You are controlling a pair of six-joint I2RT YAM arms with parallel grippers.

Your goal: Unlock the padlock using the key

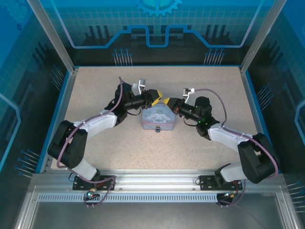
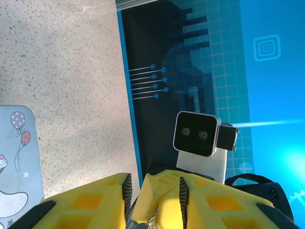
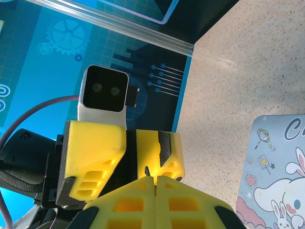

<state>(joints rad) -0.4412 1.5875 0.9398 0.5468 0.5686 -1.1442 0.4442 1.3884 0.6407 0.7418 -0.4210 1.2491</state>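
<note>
Left gripper hung over the far edge of a pale blue cartoon tin box; I couldn't tell its finger gap or load. Tiny dark grey metal padlock, I judged, sat at the tin's near edge. Likely light, hard, slick: pinch across the body. Right gripper fingers pressed together; whether on the thin dark metal key, I couldn't tell.

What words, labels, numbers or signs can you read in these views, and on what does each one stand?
"C": a curly capital printed on the tin box lid, seen from the right wrist; the letters after it are cut off at the picture's edge.
Other print on the lid, seen from above: too small to read.
Back wall panel: gear and circuit-line drawings, no words.
</note>
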